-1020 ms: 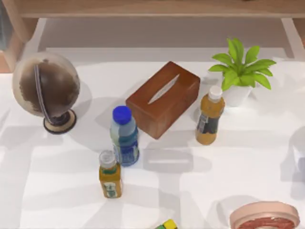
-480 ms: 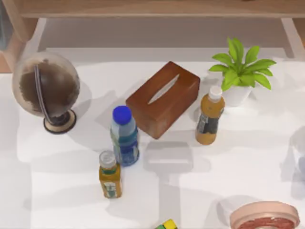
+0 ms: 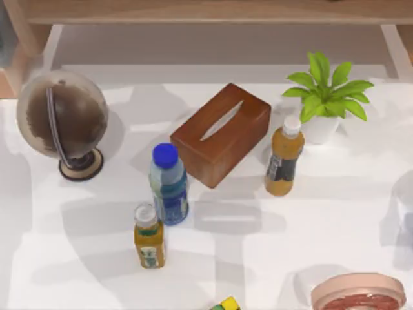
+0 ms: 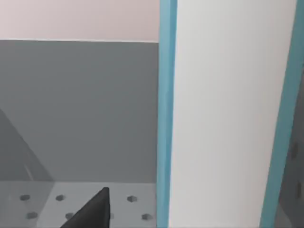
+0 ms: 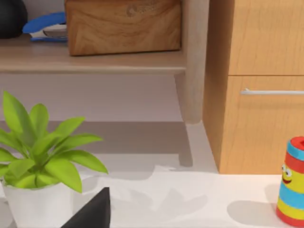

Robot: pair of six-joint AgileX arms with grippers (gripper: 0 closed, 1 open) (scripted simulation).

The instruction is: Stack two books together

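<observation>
A dark tip of my left claw (image 4: pixel 95 211) shows in the left wrist view, before a grey wall and an upright white slab (image 4: pixel 228 118) with blue edges. I cannot tell whether that slab is a book, nor whether this claw is apart or together. A tip of my right claw (image 5: pixel 95 211) shows in the right wrist view, near the plant (image 5: pixel 42 161); its state I cannot tell either. Beyond it stand a shelf (image 5: pixel 95 61) bearing a wooden box (image 5: pixel 123 23), a cabinet (image 5: pixel 266 91), and a striped toy (image 5: pixel 292 183) on the table.

From above, the white table (image 3: pixel 335 219) holds a globe (image 3: pixel 61 123) at the left, a tissue box (image 3: pixel 221 134) in the middle, a blue-capped bottle (image 3: pixel 168 184) just beside it, a small bottle (image 3: pixel 148 237) near that, and a white-capped bottle (image 3: pixel 284 157) next to the plant's pot. A pink dish (image 3: pixel 358 294) sits at the lower right. I cannot tell where the books lie.
</observation>
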